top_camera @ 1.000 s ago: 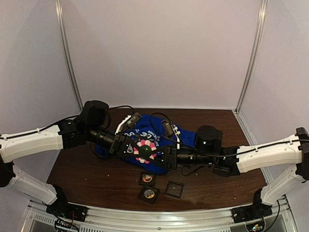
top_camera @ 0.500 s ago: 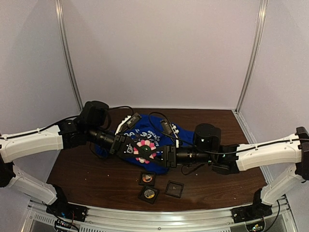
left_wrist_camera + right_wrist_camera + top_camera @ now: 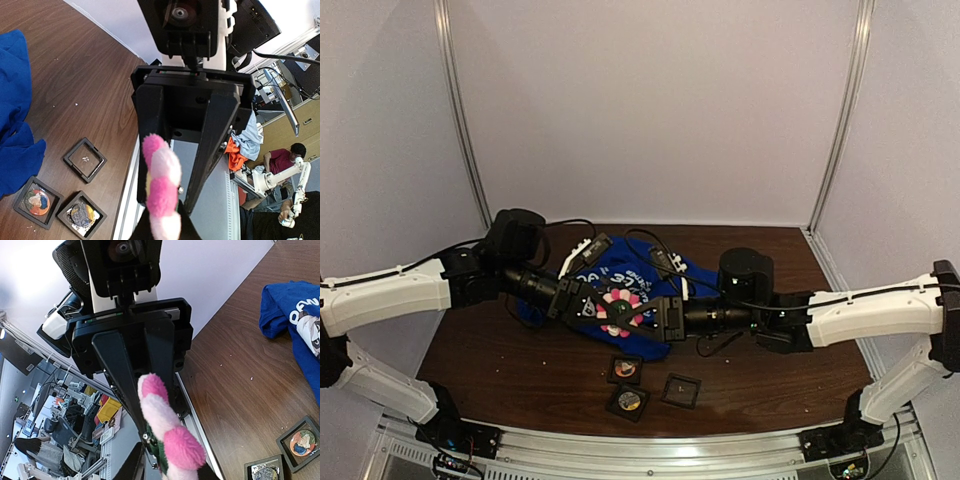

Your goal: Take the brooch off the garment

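Left end effector [image 3: 603, 307] and right end effector [image 3: 646, 315] both pinch the pink brooch [image 3: 621, 308]; lift slowly off the shirt [image 3: 615, 268] below

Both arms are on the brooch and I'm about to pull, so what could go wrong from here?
1. The left fingers and right fingers face each other tip to tip around the brooch. Opposing pulls could tear its plush, and an inward push could knock them together.
2. I cannot tell whether the brooch is free of the shirt. If it is not, lifting may drag or snag the cloth.
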{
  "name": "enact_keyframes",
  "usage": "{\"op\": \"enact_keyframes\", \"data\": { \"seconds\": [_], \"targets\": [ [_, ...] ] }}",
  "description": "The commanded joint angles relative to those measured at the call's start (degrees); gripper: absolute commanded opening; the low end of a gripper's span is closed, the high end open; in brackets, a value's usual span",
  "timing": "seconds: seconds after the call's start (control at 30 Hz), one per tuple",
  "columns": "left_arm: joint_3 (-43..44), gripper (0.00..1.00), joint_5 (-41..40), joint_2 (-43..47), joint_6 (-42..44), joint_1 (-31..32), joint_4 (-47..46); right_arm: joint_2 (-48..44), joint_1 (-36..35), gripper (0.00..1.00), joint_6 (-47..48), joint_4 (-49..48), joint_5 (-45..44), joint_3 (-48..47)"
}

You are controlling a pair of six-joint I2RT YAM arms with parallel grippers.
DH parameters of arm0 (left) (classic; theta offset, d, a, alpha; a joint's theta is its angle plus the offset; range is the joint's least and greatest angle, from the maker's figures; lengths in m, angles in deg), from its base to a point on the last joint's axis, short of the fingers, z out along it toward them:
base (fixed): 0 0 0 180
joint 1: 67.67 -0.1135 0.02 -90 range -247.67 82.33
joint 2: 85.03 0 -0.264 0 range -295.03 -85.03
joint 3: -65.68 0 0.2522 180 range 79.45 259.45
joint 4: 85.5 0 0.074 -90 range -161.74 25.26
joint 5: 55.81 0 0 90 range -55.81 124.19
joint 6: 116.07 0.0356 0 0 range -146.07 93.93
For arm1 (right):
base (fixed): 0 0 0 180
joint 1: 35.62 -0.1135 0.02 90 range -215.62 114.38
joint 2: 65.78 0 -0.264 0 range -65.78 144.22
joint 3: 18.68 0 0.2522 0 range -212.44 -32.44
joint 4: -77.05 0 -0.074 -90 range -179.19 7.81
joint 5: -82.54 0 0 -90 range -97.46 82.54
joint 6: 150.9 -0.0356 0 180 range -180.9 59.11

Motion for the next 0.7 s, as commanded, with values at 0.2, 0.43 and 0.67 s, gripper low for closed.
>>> {"op": "enact_keyframes", "data": {
  "seconds": [0.2, 0.43, 0.67],
  "targets": [
    [0.0, 0.0, 5.4, 0.6, 1.5, 1.1, -2.1, 2.9, 3.2, 0.23, -4.0, 4.8, -3.1, -0.4],
    [0.0, 0.0, 5.5, 0.6, 1.7, 1.1, -2.1, 4.1, 4.1, 0.22, -5.4, 5.8, -1.2, -0.9],
    [0.0, 0.0, 5.6, 0.7, 1.9, 1.1, -1.9, 5.6, 4.7, 0.21, -6.5, 6.8, 0.1, -1.6]
  ]
}}
